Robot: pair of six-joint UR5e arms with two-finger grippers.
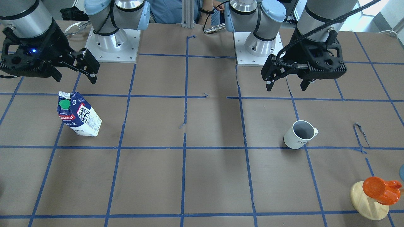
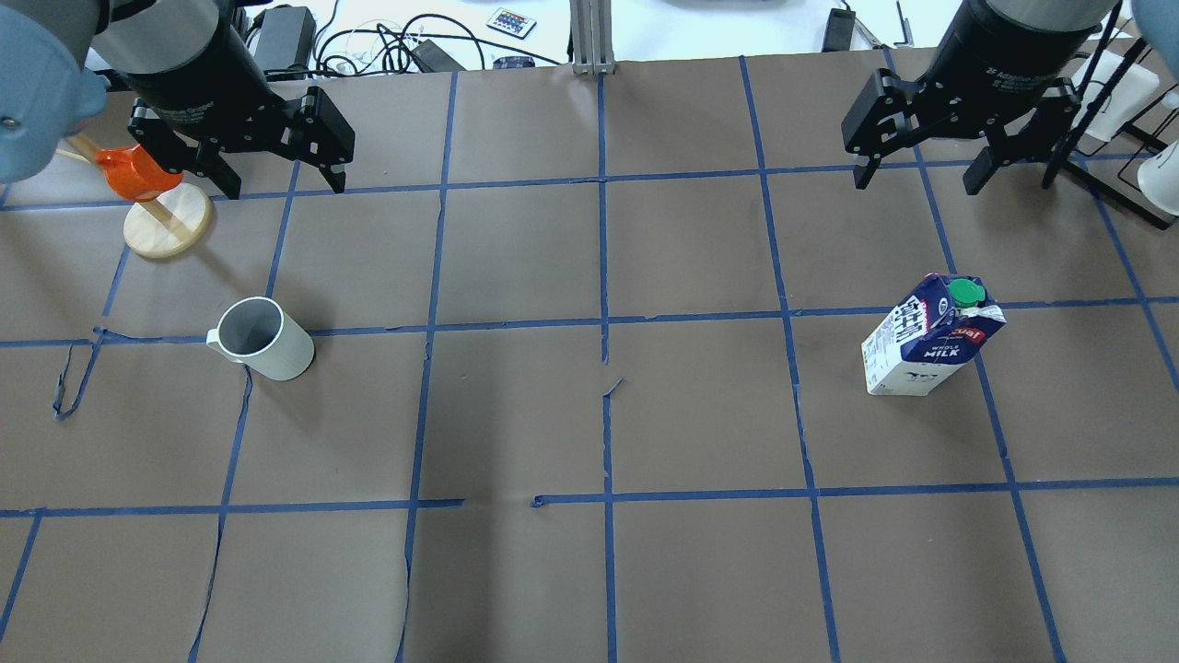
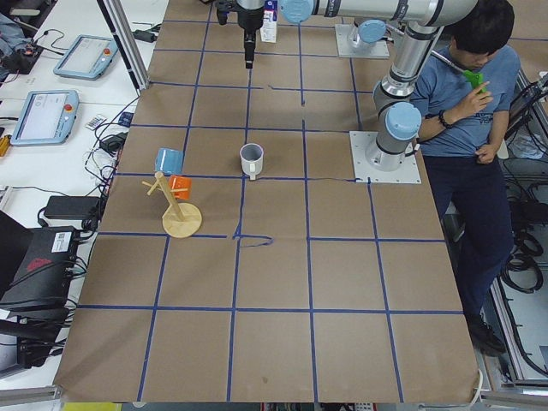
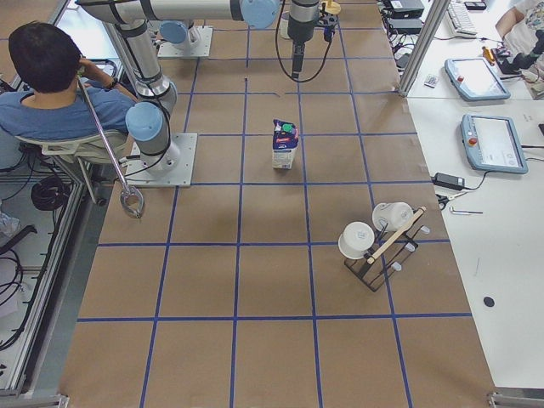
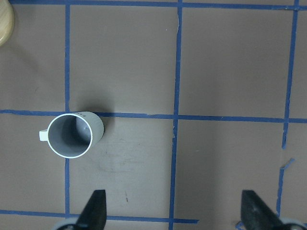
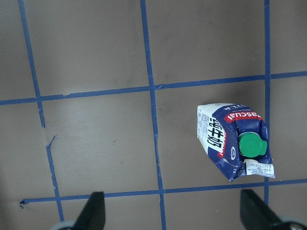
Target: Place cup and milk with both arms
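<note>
The white cup (image 1: 299,134) stands upright on the brown table, handle to one side; it also shows in the overhead view (image 2: 262,339) and the left wrist view (image 5: 72,135). My left gripper (image 1: 286,87) hangs open and empty high above the table, the cup off to its side (image 2: 284,186). The milk (image 1: 79,114) carton stands upright with its green cap on top, also in the overhead view (image 2: 930,336) and the right wrist view (image 6: 235,140). My right gripper (image 1: 75,79) (image 2: 916,182) is open and empty, high above and beside the carton.
An orange cup on a wooden stand (image 1: 380,190) sits near the table's corner on my left side, with a blue cup (image 3: 169,160) on it. A rack with white cups (image 4: 374,238) stands on my right side. A person (image 3: 471,86) sits behind the arm bases (image 1: 113,41).
</note>
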